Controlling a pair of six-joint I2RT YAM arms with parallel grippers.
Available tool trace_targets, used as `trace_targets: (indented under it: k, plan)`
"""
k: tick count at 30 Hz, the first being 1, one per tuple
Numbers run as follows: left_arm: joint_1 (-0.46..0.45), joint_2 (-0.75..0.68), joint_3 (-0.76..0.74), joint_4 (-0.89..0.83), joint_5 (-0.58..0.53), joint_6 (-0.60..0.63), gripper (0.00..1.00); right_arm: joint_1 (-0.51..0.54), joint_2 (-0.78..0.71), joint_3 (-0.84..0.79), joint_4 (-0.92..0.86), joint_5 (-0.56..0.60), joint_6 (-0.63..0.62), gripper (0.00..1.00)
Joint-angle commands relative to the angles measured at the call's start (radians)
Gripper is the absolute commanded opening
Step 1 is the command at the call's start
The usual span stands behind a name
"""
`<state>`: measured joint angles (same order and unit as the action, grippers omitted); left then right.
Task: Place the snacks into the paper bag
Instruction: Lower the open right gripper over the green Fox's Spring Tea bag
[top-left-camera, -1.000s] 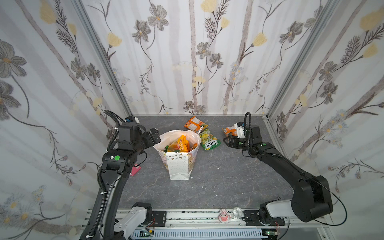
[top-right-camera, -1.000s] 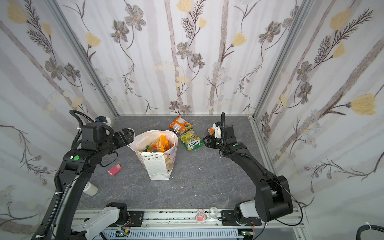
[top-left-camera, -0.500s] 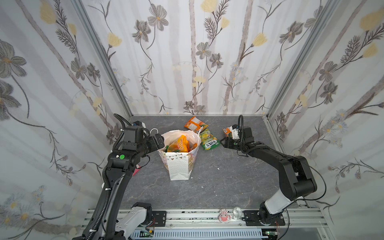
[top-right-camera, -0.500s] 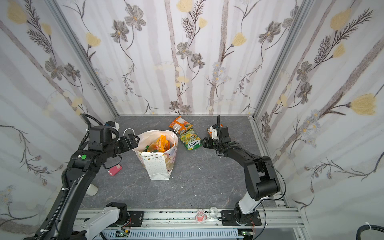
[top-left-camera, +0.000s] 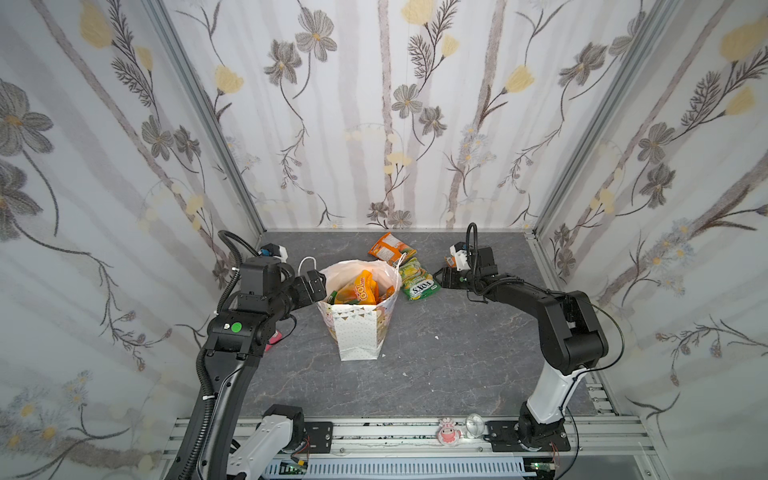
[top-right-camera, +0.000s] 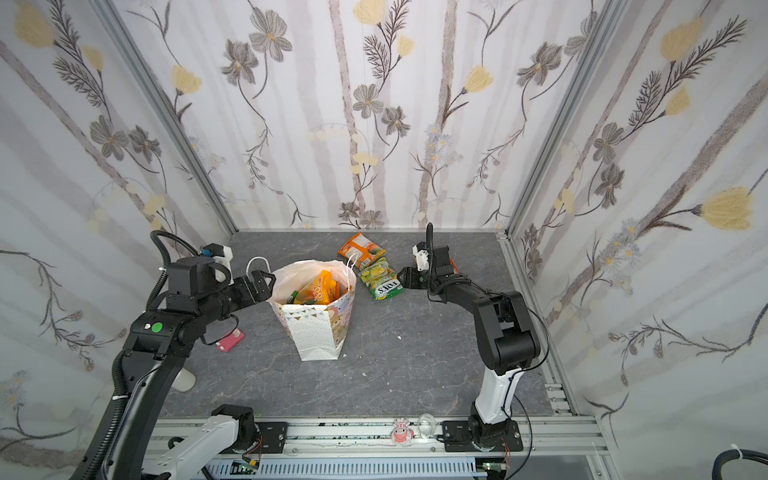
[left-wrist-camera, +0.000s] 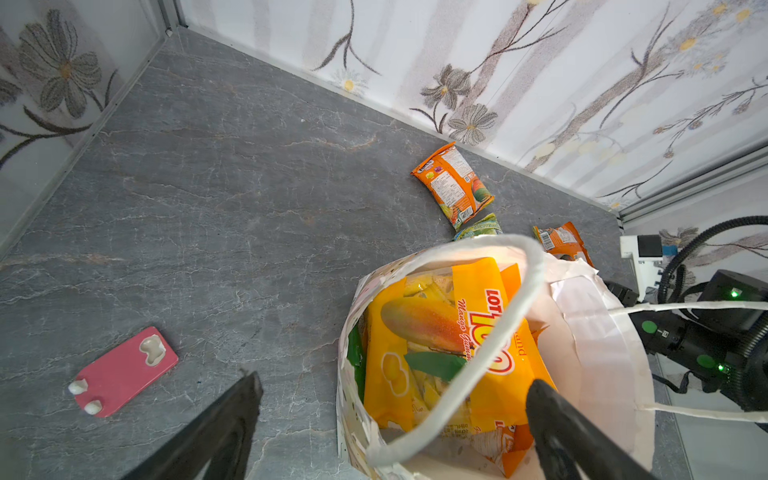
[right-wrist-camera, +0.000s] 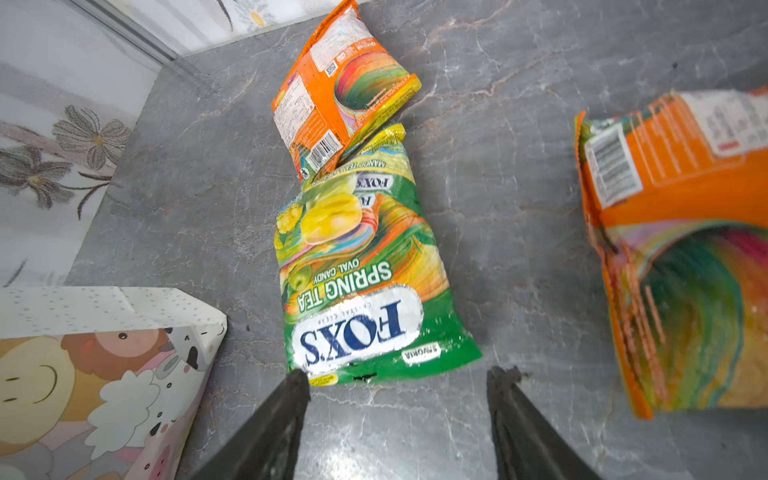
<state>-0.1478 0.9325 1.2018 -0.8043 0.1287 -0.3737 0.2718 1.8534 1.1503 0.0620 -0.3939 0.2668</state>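
The white paper bag stands upright mid-table, with orange and yellow snacks inside. My left gripper is open at the bag's left rim, one finger outside and one over the mouth. A handle cord loops between them. A green packet lies right of the bag, an orange packet behind it. My right gripper is open and empty just short of the green packet. Another orange packet lies beside it.
A flat pink object lies on the grey table left of the bag, under my left arm. A small white item sits near the left wall. Floral walls close in the back and both sides.
My right gripper has moved left and down toward the green packet, and its jaws have widened. My left gripper has moved right, up to the bag's rim.
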Motion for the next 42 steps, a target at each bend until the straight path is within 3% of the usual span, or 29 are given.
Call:
trace_targets:
  k: [1, 12, 32, 42]
  plan:
    - [0.001, -0.004, -0.01, 0.014, 0.009, -0.01, 1.0, -0.003, 0.037, 0.043, -0.018, -0.034, -0.081, 0.68]
    - [0.001, -0.022, -0.015, 0.001, 0.011, -0.028, 1.0, -0.005, 0.156, 0.133, -0.048, -0.062, -0.108, 0.69]
    - [0.0, -0.024, -0.027, 0.006, 0.035, -0.043, 1.0, -0.005, 0.236, 0.103, 0.032, -0.079, -0.031, 0.65]
    - [0.0, -0.042, -0.045, 0.009, 0.05, -0.053, 1.0, -0.003, 0.244, 0.078, 0.063, -0.097, -0.012, 0.49]
